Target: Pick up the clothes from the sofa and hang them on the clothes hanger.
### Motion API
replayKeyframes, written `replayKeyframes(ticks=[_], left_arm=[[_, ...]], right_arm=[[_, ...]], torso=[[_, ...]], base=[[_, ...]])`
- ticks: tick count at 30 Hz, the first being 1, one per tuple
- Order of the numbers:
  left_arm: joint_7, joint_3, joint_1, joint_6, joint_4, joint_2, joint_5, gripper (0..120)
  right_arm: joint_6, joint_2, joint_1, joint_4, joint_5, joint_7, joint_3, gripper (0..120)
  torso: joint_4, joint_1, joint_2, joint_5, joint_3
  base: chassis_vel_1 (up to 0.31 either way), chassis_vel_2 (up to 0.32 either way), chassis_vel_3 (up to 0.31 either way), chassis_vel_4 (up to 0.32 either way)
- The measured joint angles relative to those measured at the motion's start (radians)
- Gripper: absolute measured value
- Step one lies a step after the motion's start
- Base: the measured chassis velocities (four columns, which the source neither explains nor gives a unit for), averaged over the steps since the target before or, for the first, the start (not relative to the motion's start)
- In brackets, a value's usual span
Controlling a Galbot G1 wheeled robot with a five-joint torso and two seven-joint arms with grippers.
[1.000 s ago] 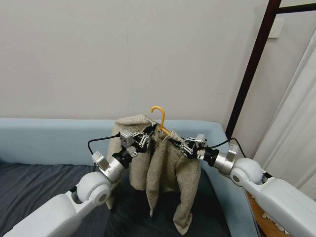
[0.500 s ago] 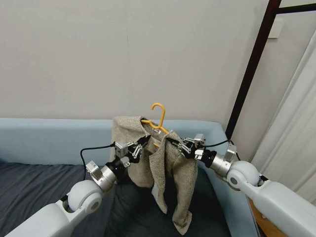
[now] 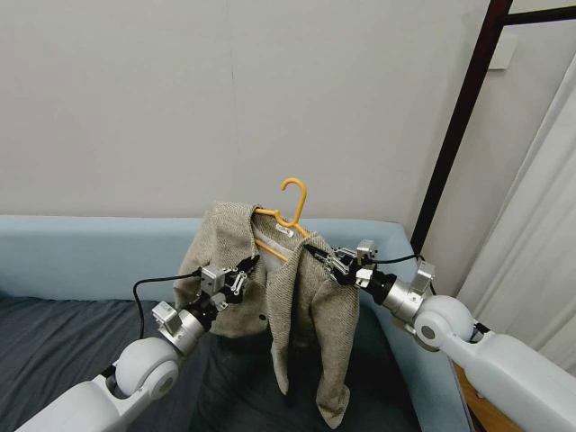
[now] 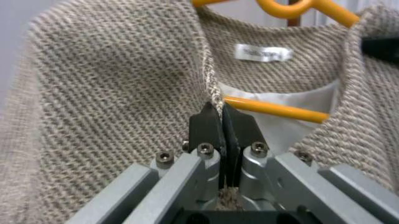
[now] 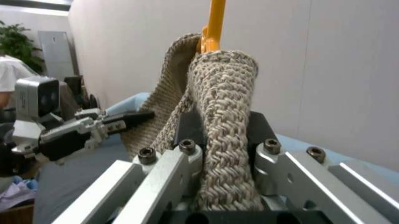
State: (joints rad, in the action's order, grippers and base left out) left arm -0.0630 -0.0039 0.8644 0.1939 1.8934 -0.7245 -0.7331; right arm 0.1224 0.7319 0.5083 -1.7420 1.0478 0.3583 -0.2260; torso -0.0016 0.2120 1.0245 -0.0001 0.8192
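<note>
While it hangs draped on the orange plastic hanger [image 4: 274, 108], the beige woven jacket [image 3: 310, 297] is held up above the pale blue sofa [image 3: 81, 252]. One front edge is pinched by the fully closed left gripper [image 3: 247, 264]. A thick fold is clamped tight in the right gripper [image 3: 315, 255].

Head camera looks forward and down, jacket [image 3: 315, 288] ahead at twelve o'clock, sofa [image 3: 72, 243] and wall [image 3: 135, 90] beyond. Left wrist camera, pressed close, faces roughly one o'clock into collar and hanger [image 4: 281, 109]. Right wrist camera, just as close, faces ten o'clock across the jacket, catching what seems the left gripper [image 5: 128, 119]. All share the jacket.
</note>
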Motion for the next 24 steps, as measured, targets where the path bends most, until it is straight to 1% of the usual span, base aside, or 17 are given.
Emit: replayKeyframes(ticks=[4,9,12,14,16,22,24], left_arm=[[-0.014,-0.023,-0.013,-0.001,0.009,0.015,-0.021,0],[-0.012,-0.019,-0.037,-0.001,0.032,0.023,-0.055,0],[0.019,0.012,-0.066,0.006,0.068,0.012,-0.104,0],[0.032,0.019,-0.069,0.01,0.076,0.006,-0.115,0],[0.069,0.038,-0.068,0.02,0.087,-0.006,-0.129,0],[0.151,0.062,-0.044,0.046,0.086,-0.024,-0.132,0],[0.16,0.064,-0.039,0.048,0.082,-0.025,-0.13,0]], right_arm=[[0.0,-0.001,0.003,0.007,-0.044,-0.001,0.01,10],[0.0,0.005,0.003,0.01,-0.058,-0.003,0.009,10],[0.0,0.015,0.002,0.012,-0.072,-0.027,-0.003,10],[0.0,0.017,0.002,0.012,-0.073,-0.037,-0.008,10],[0.0,0.023,0.002,0.014,-0.074,-0.049,-0.018,10],[0.001,0.035,0.002,0.014,-0.066,-0.059,-0.034,10],[0.001,0.036,0.002,0.014,-0.061,-0.061,-0.035,10]], torso=[[0.0001,0.0,0.0,0.0,0.0],[0.0001,0.0,0.0,0.0002,0.0],[0.0,0.0,0.0,0.0001,0.0],[0.0,0.0,0.0,0.0002,0.0],[0.0,0.0,0.0,0.0001,0.0],[0.0001,0.0,0.0,0.0001,0.0],[0.0001,0.0,0.0,0.0001,0.0]], base=[[0.0,0.0,0.0,0.0],[0.0,0.0,0.0,0.0],[0.0,0.0,0.0,0.0],[0.0,0.0,0.0,0.0],[0.0,0.0,0.0,0.0],[0.0,0.0,0.0,0.0],[0.0,0.0,0.0,0.0]])
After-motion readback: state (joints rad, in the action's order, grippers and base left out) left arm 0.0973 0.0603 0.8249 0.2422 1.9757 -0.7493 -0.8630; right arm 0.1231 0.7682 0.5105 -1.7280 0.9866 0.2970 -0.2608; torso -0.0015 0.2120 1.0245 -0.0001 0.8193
